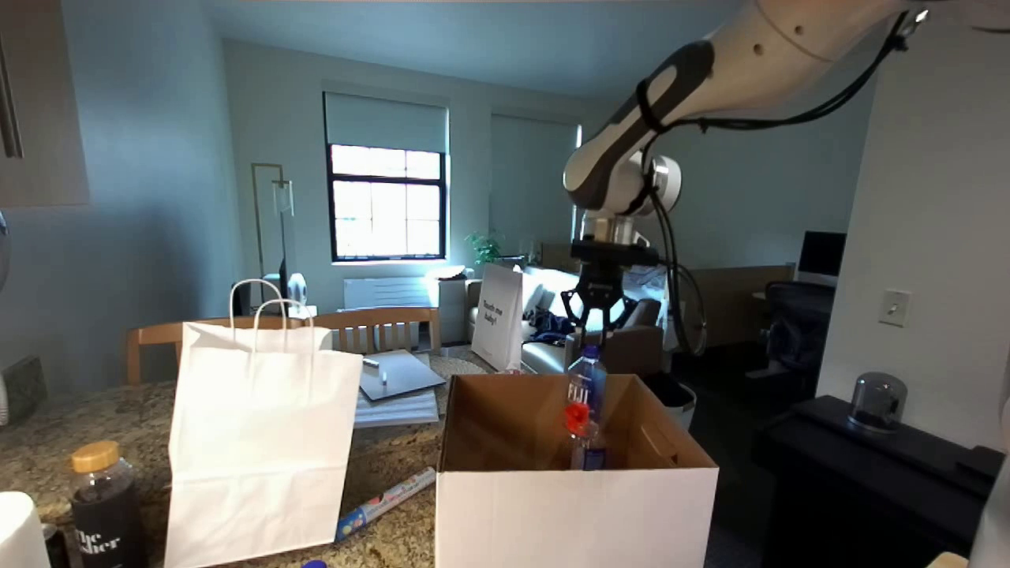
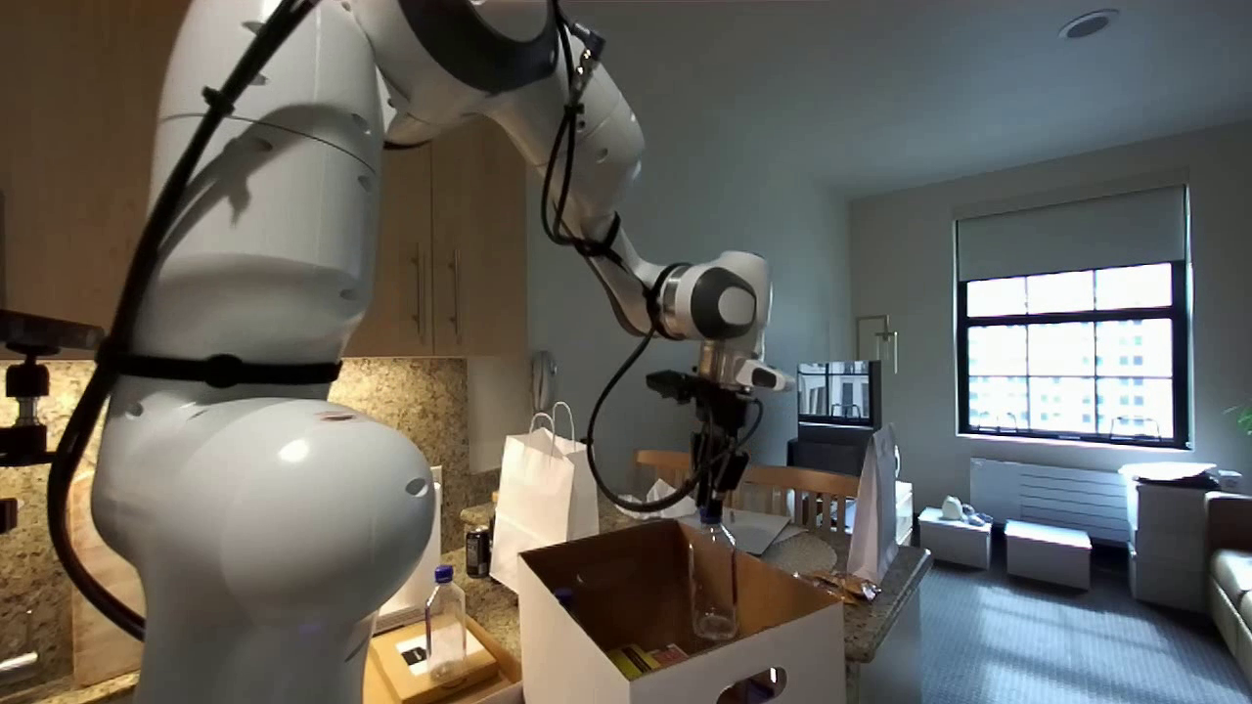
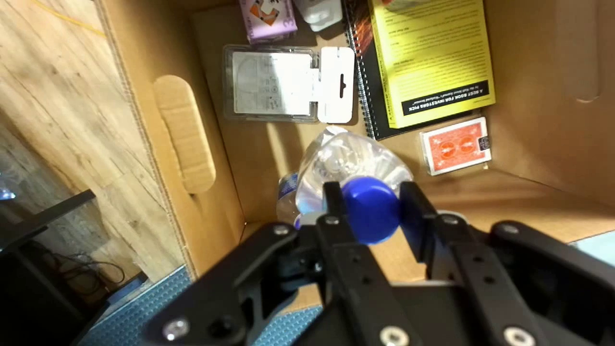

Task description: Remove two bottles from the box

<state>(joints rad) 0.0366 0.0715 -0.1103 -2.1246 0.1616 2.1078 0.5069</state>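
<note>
The black fingers (image 3: pixel 416 214) pinched the round blue cap (image 3: pixel 371 209) of 1 clear plastic bottle (image 2: pixel 714 582), partly inside the pale cardboard box (image 1: pixel 576 521); moved left or right too soon, it could hit the rim (image 1: pixel 513 472) and slip.

We see the cardboard box (image 1: pixel 576 517) open, pale outside and brown inside. In it, a clear bottle (image 2: pixel 714 587), blue-capped and lettered FIJI, is held upright, partly hiding a second bottle (image 3: pixel 287 202) in the wrist view; outside, to the box's left, a third bottle (image 2: pixel 446 628) stands upright.
</note>
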